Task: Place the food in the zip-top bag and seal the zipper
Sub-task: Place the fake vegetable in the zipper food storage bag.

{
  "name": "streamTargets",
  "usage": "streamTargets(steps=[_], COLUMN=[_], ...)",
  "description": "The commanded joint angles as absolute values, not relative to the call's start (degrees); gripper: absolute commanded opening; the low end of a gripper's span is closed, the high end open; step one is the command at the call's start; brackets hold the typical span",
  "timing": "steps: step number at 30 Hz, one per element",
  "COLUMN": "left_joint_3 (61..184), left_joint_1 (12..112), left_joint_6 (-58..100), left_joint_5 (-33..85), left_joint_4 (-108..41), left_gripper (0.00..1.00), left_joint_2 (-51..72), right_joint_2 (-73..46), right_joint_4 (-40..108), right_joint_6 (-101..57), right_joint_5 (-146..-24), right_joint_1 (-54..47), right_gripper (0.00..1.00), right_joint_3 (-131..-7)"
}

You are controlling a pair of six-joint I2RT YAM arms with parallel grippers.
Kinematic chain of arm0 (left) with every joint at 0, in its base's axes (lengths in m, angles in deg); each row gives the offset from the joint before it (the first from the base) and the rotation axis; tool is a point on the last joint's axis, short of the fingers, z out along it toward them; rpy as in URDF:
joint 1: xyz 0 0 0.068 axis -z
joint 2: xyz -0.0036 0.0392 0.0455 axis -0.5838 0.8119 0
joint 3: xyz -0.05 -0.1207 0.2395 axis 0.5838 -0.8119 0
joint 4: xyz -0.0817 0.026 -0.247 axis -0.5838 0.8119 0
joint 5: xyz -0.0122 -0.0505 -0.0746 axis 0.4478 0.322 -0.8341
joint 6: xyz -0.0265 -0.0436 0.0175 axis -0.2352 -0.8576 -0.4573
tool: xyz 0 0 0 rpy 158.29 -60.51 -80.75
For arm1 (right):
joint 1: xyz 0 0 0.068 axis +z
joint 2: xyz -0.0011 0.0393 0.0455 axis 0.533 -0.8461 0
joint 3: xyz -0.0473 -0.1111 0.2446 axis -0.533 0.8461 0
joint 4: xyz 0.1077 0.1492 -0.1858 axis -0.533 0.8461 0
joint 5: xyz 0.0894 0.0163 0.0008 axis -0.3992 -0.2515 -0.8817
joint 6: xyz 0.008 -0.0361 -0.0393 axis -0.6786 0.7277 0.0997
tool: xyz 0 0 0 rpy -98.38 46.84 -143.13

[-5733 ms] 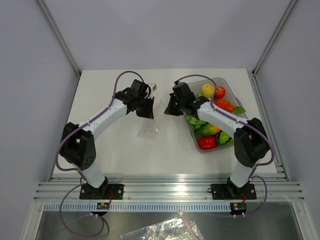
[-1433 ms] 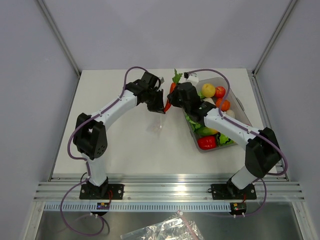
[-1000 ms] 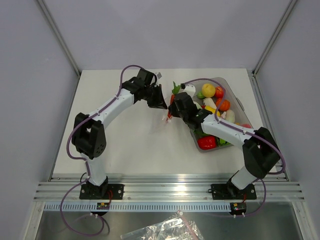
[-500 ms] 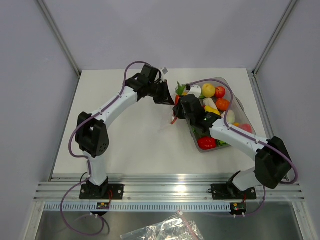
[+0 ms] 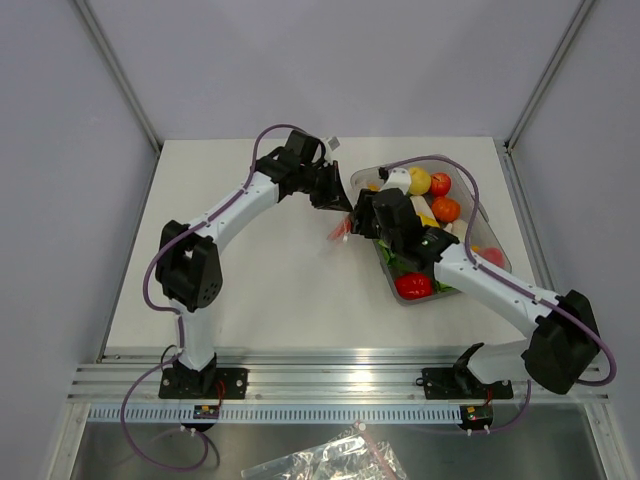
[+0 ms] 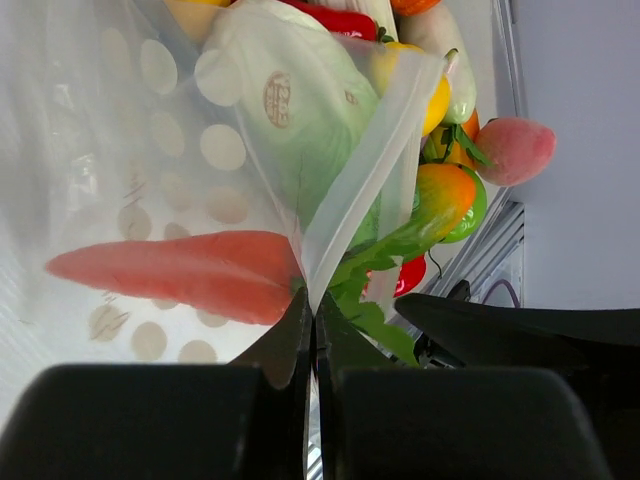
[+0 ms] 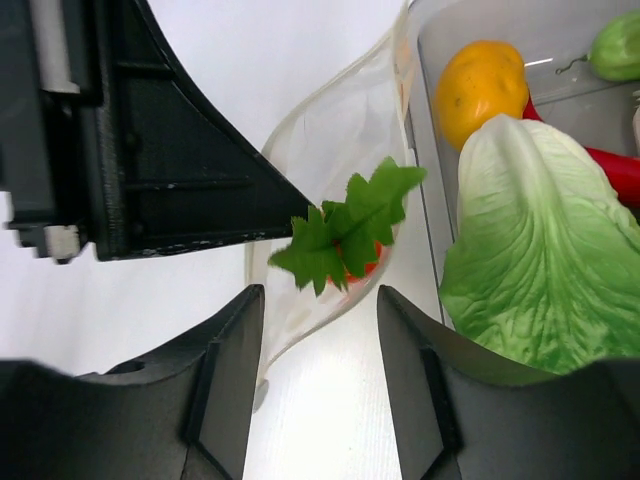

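Red-orange plastic carrot (image 6: 190, 274): body lies inside clear dotted zip-top bag (image 6: 120, 150), green top (image 7: 345, 235) pointing out toward right gripper (image 7: 318, 300), spread and empty. Left gripper (image 6: 312, 312) pinches bag's rim

An off-white table (image 5: 260, 300) sits between plain grey walls (image 5: 330, 60); a ribbed aluminium rail (image 5: 330, 380) spans the 6 o'clock edge.

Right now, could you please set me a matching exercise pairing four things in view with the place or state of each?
Column one:
1 toy carrot
2 zip-top bag
3 red bell pepper
4 right jaws

Column two:
a open
b at the near end of the bin
c pinched in the left jaws
d body inside the bag

Pairs: 1d, 2c, 3b, 4a.
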State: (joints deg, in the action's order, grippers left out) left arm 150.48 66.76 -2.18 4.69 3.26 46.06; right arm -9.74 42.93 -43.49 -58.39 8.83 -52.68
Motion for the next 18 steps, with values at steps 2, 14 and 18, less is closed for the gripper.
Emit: streamTargets(steps=[2,14,18], left_joint_3=[153.0,152.1,151.4], left_joint_1=[66.7,66.4,66.4], left_joint_6=[-1.5,-1.5,-1.6], left_joint_5=[1.6,1.4,1.3], left_joint_4=[1.3,1.1,0.8], left_gripper=[0.0,0.0,0.0], left_joint_2=[45.5,43.7,43.5], right_joint_2=[-5.5,-8.6,-7.5], right_joint_4=[43.6,48.7,45.6], right_joint_6=[-43.2,-49.4,-49.9], right_joint_5=[-57.0,-69.3,-70.7], right_joint_1=[8.1,-0.2,-0.2], right_gripper=[0.55,0.53,0.53], right_joint_3=[-54.9,-56.0,-54.5])
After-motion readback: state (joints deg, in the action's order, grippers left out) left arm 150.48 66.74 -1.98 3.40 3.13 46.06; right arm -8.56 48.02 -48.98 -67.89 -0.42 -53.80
